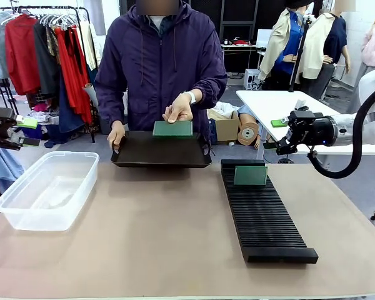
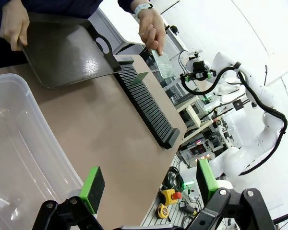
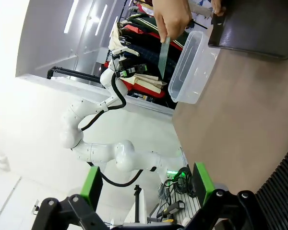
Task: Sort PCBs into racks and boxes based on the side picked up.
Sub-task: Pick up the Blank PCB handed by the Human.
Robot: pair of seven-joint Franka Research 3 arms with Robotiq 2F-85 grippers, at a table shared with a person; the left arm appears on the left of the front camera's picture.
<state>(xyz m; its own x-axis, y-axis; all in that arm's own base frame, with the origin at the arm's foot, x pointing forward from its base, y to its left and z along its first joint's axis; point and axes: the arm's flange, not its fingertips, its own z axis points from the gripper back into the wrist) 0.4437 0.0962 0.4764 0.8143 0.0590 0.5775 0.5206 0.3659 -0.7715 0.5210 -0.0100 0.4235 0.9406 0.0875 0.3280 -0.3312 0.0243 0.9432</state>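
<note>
Your left gripper (image 2: 149, 184) and right gripper (image 3: 146, 184) hang released, empty: one PCB (image 1: 250, 175) stands in the rack (image 1: 265, 219) near the right, the box (image 1: 25, 209) near the left holds none, and a hand (image 1: 178, 111) offers the next PCB (image 1: 172, 129) between them.

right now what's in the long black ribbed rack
One thin green circuit board stands upright in a slot near the far end of the black ribbed rack. Other slots look empty; those just behind the board are hidden.

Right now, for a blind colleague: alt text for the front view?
A person's hand holds a green PCB upright over a dark tray. A second PCB stands in the black rack; the clear box sits left. Left claw and right claw are open.
</note>
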